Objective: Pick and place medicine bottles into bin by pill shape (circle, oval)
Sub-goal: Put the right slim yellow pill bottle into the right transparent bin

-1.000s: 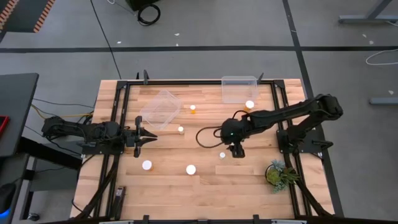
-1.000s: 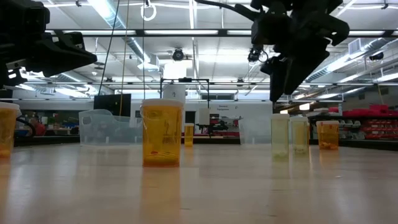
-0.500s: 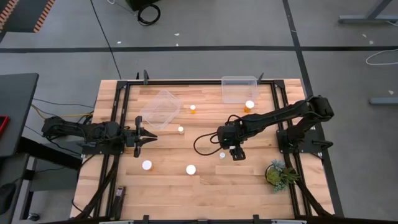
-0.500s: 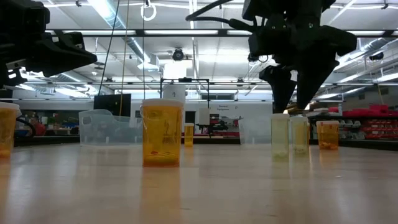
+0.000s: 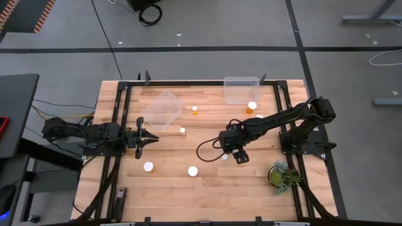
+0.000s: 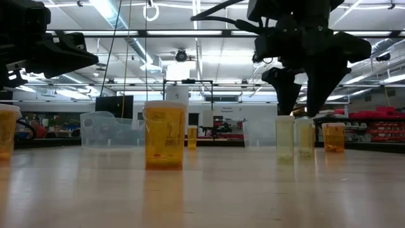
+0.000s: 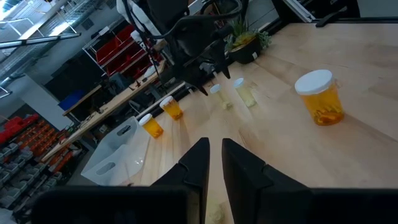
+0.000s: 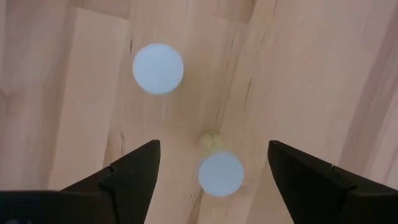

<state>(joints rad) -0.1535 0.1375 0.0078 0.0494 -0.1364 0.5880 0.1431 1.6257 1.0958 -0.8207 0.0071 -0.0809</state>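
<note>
Several small bottles with white caps stand upright on the wooden table (image 5: 207,188). In the high view I see them at far centre (image 5: 195,110), far right (image 5: 252,105), centre (image 5: 183,130) and toward the near edge (image 5: 148,166), (image 5: 192,170). My right gripper (image 8: 213,146) is open and points down over two pale bottles (image 8: 221,172), (image 8: 158,68). In the low view its fingers (image 6: 302,95) hang just above their caps (image 6: 285,118). My left gripper (image 5: 147,137) is slightly open and empty, held level at the table's left.
A clear bin (image 5: 162,110) lies tilted at the far left-centre. A second clear bin (image 5: 242,89) stands at the far edge. A small green potted plant (image 5: 282,174) stands at the near right. An orange bottle (image 7: 319,96) shows in the left wrist view.
My right gripper has come down and shifted a little toward the table's near edge, over the two pale bottles. In the low view its fingers showed as one point and now stand apart on either side above the caps. The bottles have not moved.
</note>
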